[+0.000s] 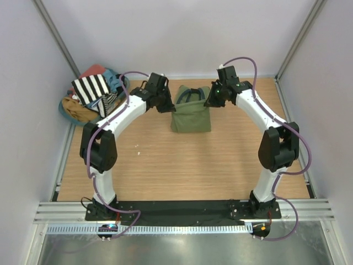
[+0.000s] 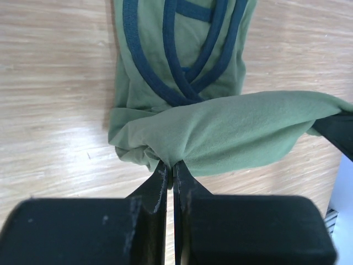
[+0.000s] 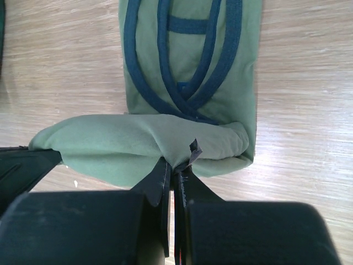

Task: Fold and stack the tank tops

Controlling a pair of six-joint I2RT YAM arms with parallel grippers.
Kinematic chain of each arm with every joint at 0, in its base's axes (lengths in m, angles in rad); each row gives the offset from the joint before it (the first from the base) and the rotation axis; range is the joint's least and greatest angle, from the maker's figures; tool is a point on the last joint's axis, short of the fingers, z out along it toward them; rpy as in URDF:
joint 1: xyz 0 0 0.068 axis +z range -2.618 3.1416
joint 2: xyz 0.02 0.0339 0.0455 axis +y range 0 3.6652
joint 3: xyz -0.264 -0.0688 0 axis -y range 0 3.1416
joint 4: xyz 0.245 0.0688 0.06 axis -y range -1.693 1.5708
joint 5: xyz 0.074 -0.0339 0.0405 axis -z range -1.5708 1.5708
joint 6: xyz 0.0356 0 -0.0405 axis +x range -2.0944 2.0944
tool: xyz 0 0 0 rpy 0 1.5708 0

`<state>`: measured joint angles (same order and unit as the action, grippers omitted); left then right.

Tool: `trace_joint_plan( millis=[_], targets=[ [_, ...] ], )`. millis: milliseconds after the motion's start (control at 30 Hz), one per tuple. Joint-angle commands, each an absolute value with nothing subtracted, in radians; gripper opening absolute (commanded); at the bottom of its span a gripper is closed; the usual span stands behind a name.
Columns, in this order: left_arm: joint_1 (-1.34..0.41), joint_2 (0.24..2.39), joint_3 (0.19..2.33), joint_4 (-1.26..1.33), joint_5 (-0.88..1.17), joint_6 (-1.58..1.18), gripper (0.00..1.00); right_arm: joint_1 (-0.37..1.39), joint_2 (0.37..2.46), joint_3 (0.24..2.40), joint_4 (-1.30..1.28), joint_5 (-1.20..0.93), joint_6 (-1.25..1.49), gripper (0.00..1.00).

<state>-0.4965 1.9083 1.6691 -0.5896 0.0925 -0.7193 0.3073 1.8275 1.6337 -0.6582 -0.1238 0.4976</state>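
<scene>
the green top [image 1: 191, 118] is partly lifted off the table [image 1: 165, 165], far of centre between the two arms. it is olive with navy binding around the neck and armholes, and the crossed straps show in both wrist views. a plain green fold [image 2: 231, 132] [image 3: 138, 144] is raised across the strap end. the left gripper [image 2: 170, 168] pinches one corner of that fold, jaws pressed together on the cloth. the right gripper [image 3: 175, 165] pinches the other corner the same way. at the far left sits a basket [image 1: 62, 108] holding the striped top [image 1: 91, 88] on a heap with red cloth [image 1: 94, 70] and mustard cloth [image 1: 77, 110].
</scene>
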Motion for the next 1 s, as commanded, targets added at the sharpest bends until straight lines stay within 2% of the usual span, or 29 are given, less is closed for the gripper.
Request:
trace_joint_plan(
  millis=[0,333,667,967],
  targets=[
    [-0.476,1.907,1.709,-0.607,0.144,-0.687,0.00,0.287,1.809,1.678,-0.631,-0.156,0.476,0.01],
    [-0.541,1.735,1.457,-0.537,0.169,-0.704,0.00,0.296,1.559,1.341,-0.538,-0.229,0.520,0.01],
    [-0.762,1.557,1.230,-0.508,0.034,-0.768,0.00,0.313,1.197,0.990,-0.572,-0.204,0.537,0.01],
    [-0.911,1.494,1.221,-0.532,-0.038,-0.818,0.01,0.314,1.011,0.910,-0.643,-0.207,0.549,0.01]
  ],
)
